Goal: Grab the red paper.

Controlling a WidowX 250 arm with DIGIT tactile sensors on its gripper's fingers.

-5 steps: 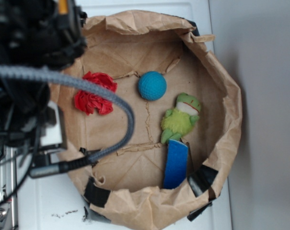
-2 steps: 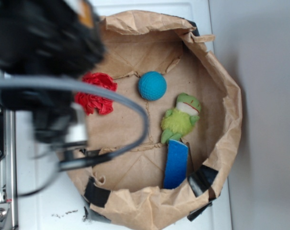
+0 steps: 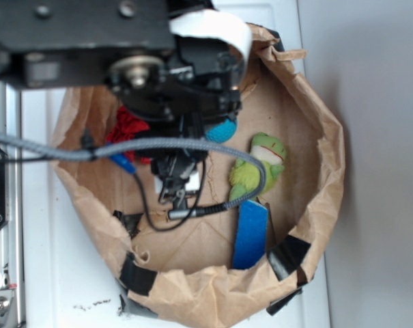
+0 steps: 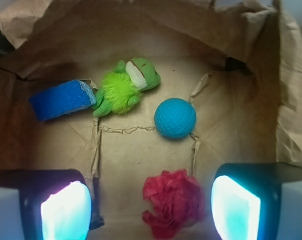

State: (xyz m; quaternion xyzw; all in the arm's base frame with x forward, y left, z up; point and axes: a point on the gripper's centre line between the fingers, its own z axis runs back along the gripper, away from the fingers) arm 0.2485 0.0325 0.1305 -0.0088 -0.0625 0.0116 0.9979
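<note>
Red paper (image 4: pixel 173 202) lies on the floor of the brown paper bag (image 4: pixel 250 30), low in the wrist view between the two spread fingers (image 4: pixel 235 207), untouched; the gripper (image 4: pixel 151 210) is released, with nothing held. In the exterior view the robot arm (image 3: pixel 110 48) hides part of the bag's (image 3: pixel 315 171) floor, leaving only a sliver of the paper (image 3: pixel 127 126) and an edge of the blue ball (image 3: pixel 224 130). The wrist view shows that ball (image 4: pixel 175 118) whole, just beyond the paper. Both views show the blue sponge (image 3: pixel 250 236) touching the green plush toy (image 3: pixel 259 169).
</note>
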